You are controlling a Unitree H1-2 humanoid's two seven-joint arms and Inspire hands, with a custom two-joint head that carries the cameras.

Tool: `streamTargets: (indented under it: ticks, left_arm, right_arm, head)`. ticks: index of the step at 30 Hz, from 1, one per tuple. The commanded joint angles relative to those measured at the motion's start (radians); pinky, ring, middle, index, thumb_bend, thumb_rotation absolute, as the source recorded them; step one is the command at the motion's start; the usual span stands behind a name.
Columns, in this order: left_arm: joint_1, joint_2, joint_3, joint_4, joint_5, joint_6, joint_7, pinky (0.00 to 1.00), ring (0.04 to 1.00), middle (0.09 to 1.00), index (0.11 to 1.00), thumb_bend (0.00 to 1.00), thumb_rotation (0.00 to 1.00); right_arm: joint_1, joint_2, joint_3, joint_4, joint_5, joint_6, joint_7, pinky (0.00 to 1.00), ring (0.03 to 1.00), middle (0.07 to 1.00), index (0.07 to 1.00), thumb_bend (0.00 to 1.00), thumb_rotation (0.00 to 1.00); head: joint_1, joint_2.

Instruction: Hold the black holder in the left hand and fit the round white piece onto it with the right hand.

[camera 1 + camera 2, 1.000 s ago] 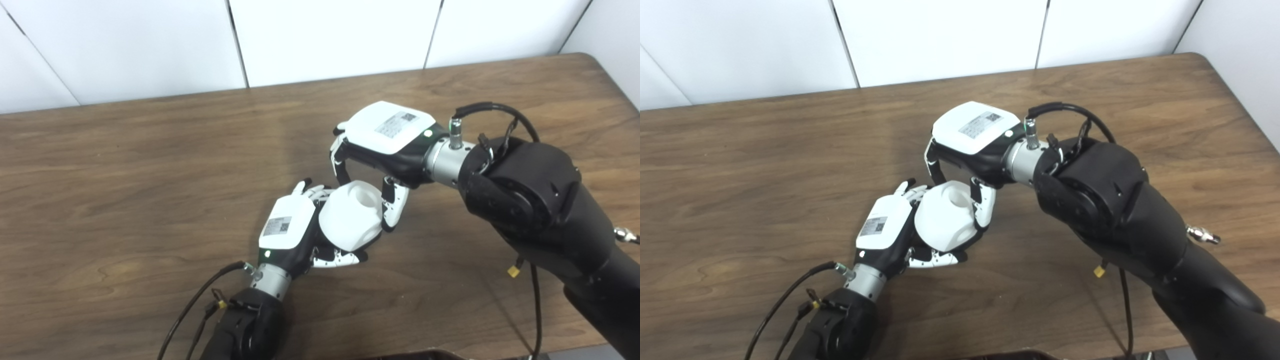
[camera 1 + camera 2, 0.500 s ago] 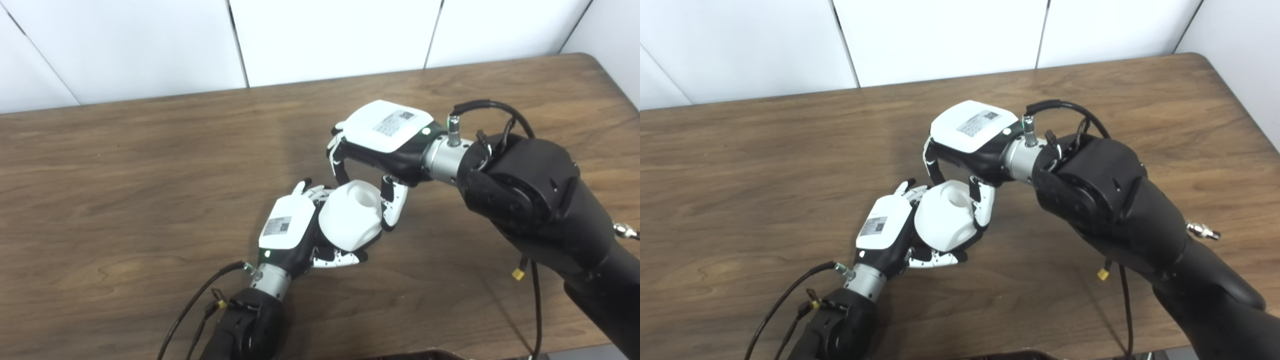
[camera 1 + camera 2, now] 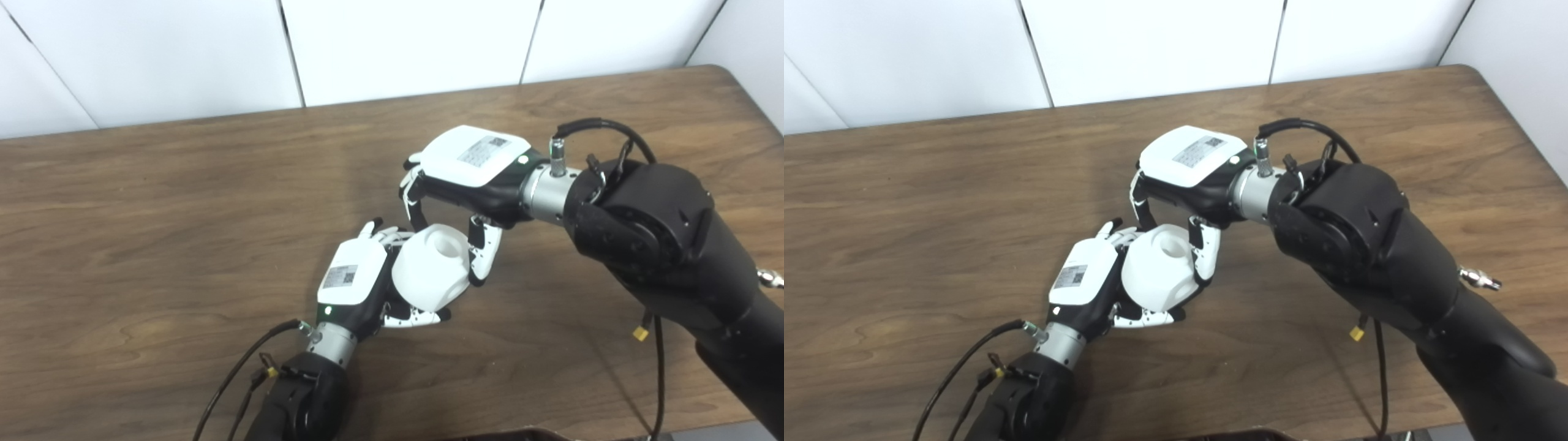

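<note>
- Gripping the white piece (image 3: pixel 430 266) from above with our right hand (image 3: pixel 468 174): fingers and thumb curl down on opposite sides of it.
- Our left hand (image 3: pixel 361 285) is cupped against the piece from the left, fingers wrapped beneath.
- Holder hidden; we cannot tell its position.
- Both hands sit mid-table (image 3: pixel 153 208).

Brown wood-grain table (image 3: pixel 153 202), cables (image 3: pixel 236 373) trailing across.
</note>
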State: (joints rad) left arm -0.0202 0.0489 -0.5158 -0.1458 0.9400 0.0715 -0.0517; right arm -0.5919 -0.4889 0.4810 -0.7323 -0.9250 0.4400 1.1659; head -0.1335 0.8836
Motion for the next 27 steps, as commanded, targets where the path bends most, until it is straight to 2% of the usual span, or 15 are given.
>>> streamTargets:
  ticks: [1,12,19,27]
  left_arm:
    - [-0.012,0.004,-0.001,-0.006,0.009,-0.006,0.003,0.97,0.854,0.783,0.486,0.51,0.05]
    - [-0.015,0.001,-0.001,-0.002,0.007,-0.002,-0.001,0.98,0.857,0.785,0.486,0.51,0.05]
    - [-0.015,-0.001,-0.002,-0.003,0.009,0.002,-0.005,0.98,0.858,0.786,0.486,0.51,0.05]
    - [-0.014,-0.003,0.000,-0.010,0.008,0.007,-0.011,0.98,0.861,0.787,0.486,0.51,0.05]
  right_arm:
    - [-0.048,-0.014,-0.022,-0.014,0.003,0.030,0.104,0.89,0.923,0.816,0.482,0.53,0.14]
    - [-0.072,-0.044,-0.060,-0.001,0.098,0.030,0.104,0.85,0.914,0.800,0.481,0.52,0.14]
    - [-0.073,-0.049,-0.052,-0.001,0.090,0.030,0.104,0.84,0.910,0.798,0.481,0.52,0.14]
    - [-0.067,-0.037,-0.041,-0.006,0.069,0.030,0.104,0.87,0.924,0.808,0.482,0.52,0.14]
  head:
    - [-0.001,0.001]
    - [0.003,0.004]
    - [0.003,0.006]
    - [0.003,0.007]
